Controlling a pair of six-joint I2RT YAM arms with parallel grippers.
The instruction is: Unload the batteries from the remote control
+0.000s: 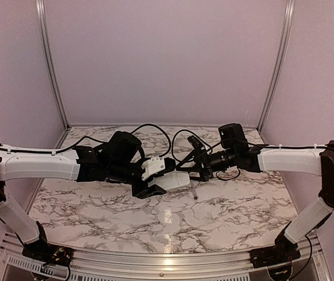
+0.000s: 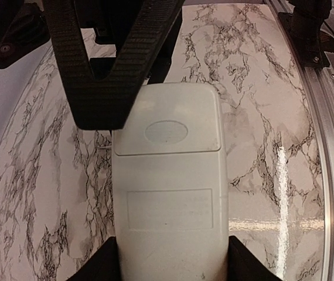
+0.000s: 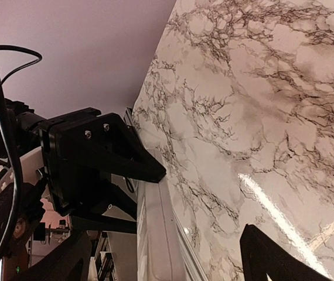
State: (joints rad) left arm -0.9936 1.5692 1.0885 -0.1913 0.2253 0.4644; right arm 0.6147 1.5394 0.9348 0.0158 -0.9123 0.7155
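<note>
Remote control [image 2: 167, 193] was clamped in left gripper [image 2: 170, 266], cover plate [image 2: 168, 120] shown shut only by left wrist view, right gripper [image 3: 164, 246] spread wide in its own view, gripping nothing.

Remote control [image 1: 176, 180] above table [image 1: 155, 225] centre, between left gripper [image 1: 155, 185] and right gripper [image 1: 194, 171]

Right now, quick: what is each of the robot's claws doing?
Left gripper: closed, holding the remote control.
Right gripper: open, holding nothing.

No legible text anywhere; only a faint, unreadable embossed panel [image 2: 170, 209] on the remote control [image 2: 167, 167].
</note>
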